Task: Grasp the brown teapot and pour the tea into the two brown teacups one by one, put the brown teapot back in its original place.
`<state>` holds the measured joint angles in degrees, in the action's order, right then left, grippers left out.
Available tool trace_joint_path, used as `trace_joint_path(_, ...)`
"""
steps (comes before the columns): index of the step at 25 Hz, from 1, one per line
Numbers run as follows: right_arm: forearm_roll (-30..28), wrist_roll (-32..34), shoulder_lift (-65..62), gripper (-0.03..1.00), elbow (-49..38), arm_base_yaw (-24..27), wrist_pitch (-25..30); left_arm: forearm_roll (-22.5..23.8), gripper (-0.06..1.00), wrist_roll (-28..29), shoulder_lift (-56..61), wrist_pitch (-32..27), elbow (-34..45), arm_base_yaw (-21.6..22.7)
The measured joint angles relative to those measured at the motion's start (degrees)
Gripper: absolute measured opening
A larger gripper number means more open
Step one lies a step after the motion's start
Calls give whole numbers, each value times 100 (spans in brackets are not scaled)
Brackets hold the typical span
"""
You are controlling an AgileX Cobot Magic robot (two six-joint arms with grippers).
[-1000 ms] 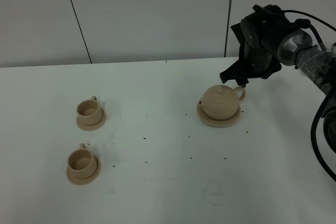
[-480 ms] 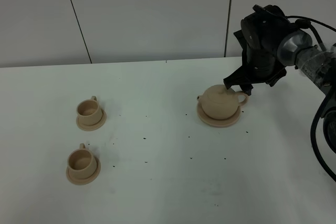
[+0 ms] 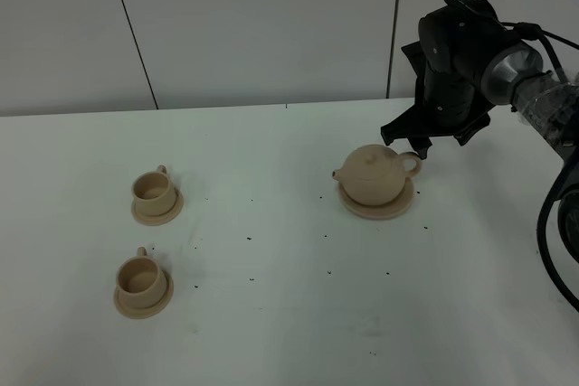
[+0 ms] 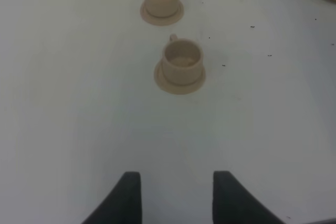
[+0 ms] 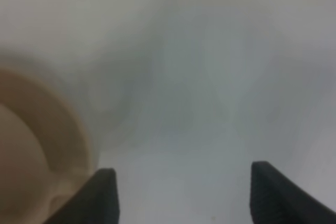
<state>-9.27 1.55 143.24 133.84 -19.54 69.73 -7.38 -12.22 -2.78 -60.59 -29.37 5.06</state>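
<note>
Teapot (image 3: 373,178) sits upright on its wide saucer (image 3: 376,212), right of centre on the desk (image 3: 271,323), well apart from the two cups (image 3: 152,189) at the left. Its long axis runs left to right, with the spout (image 3: 336,174) toward the cups and the handle (image 3: 413,164) toward the right arm. That puts the handle on the side I need, since the right gripper (image 3: 407,140) hovers just above and slightly beyond it, at the far right of the pot. Its jaws are spread wide with nothing between them. In the right wrist view the pot's rounded body shows beside one finger (image 5: 105,195), not in the gap. I judge the gripper is not yet lined up on the handle and must shift toward the pot and come down before closing. The left gripper (image 4: 176,200) is released too and empty. It hangs over the near left of the desk with the cups ahead of it, far from the teapot. For this grasp the right arm is clearly the nearer one.
</note>
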Motion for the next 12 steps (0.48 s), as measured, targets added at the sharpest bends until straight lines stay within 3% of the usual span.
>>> trace_joint_path(12, -175, 149, 5, 52, 0, -12, -56, 0, 39, 0, 0, 0, 0, 0)
